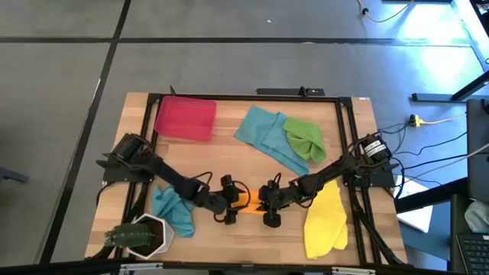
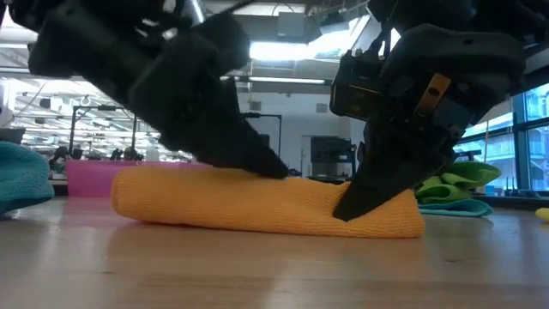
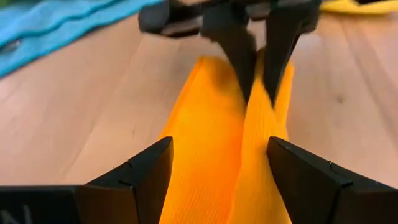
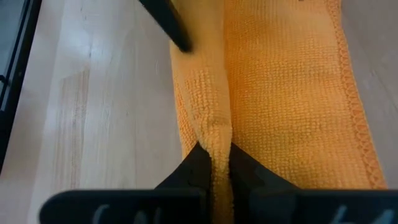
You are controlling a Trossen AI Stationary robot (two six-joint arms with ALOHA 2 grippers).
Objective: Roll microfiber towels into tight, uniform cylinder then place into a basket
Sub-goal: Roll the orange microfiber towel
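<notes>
Pinching fuzzy orange towel [image 4: 280,93] fold: right gripper [image 4: 214,165]. Left gripper [image 3: 217,180] fingers apart over it. Teal towel [image 1: 172,210], plant pot [image 1: 145,235] nearby.

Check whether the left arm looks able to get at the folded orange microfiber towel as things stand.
Probably yes. The left gripper is open and already straddles the orange microfiber towel. Nothing lies between them; the right gripper is shut on a fold at the other end.
</notes>
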